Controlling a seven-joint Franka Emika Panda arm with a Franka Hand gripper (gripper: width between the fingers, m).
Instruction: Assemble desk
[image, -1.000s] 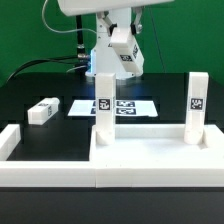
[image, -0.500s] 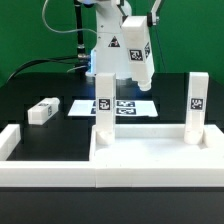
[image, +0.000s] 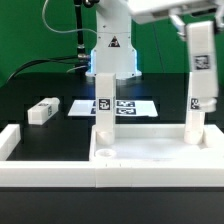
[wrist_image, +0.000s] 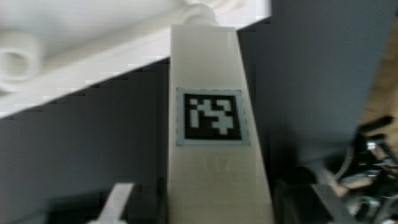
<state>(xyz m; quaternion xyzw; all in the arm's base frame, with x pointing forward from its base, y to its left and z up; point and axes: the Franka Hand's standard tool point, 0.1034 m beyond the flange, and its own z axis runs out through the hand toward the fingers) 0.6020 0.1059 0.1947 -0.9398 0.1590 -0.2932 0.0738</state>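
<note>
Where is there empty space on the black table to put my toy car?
Bare black table lies between the lying leg post, the marker board and the white rail. Another bare strip sits beyond the desk panel, between its two upright posts. Crowded: the exterior view's right, where the gripper grips the raised leg post.

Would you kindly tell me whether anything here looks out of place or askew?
Only one leg post lies on its side on the table, at the exterior view's left, apart from the desk panel; the other posts are upright. Nothing looks damaged.
</note>
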